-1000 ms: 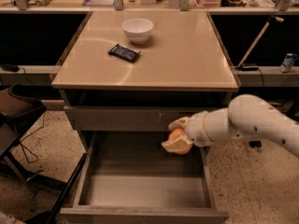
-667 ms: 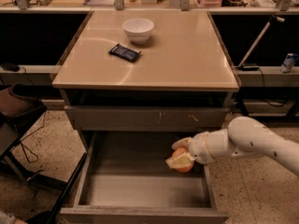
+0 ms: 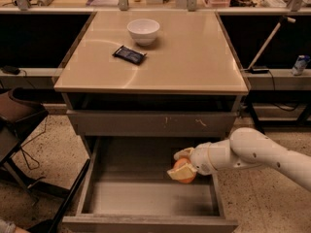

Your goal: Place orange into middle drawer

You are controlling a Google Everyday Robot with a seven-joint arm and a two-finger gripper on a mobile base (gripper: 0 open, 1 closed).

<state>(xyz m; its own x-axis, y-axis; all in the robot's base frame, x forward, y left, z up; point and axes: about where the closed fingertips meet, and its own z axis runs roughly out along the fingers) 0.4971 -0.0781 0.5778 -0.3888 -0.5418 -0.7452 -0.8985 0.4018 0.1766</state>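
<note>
The orange (image 3: 187, 175) is held in my gripper (image 3: 181, 166), whose pale fingers (image 3: 177, 174) close around it from the right. The white arm reaches in from the right edge. Gripper and orange hang inside the open middle drawer (image 3: 146, 198), over its right half and a little above the flat grey floor. The drawer is pulled far out below the closed grey drawer front with whitish scratches (image 3: 150, 123).
A white bowl (image 3: 143, 30) and a dark flat packet (image 3: 129, 54) lie on the tan cabinet top (image 3: 194, 57). A dark chair (image 3: 17, 115) stands at the left. A pole (image 3: 267, 45) leans at the right, and a cluttered shelf runs along the back.
My gripper with the orange has moved down, from beside the drawer front into the open drawer, closer to its floor.
</note>
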